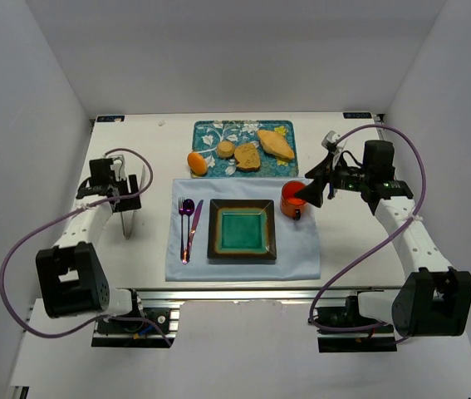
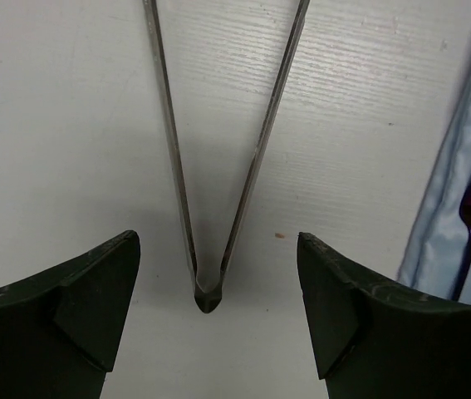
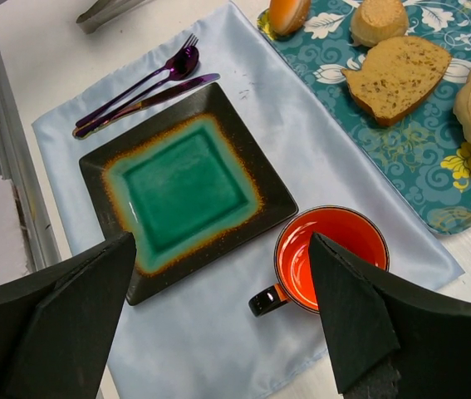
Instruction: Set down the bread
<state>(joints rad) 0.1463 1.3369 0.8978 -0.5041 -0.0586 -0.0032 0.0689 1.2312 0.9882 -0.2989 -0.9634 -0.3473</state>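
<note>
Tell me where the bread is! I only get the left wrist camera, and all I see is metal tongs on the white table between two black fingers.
Observer: Four pieces of bread lie on a blue flowered tray at the far side of the table.
Operator: Is there somewhere to put it?
Observer: Yes, a square green plate with nothing on it sits on a pale blue cloth, between the tray and the arms.

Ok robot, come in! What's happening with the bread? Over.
Left gripper open over the tongs. Right gripper open above plate and mug. Bread untouched on the tray. Nothing blocking.
</note>
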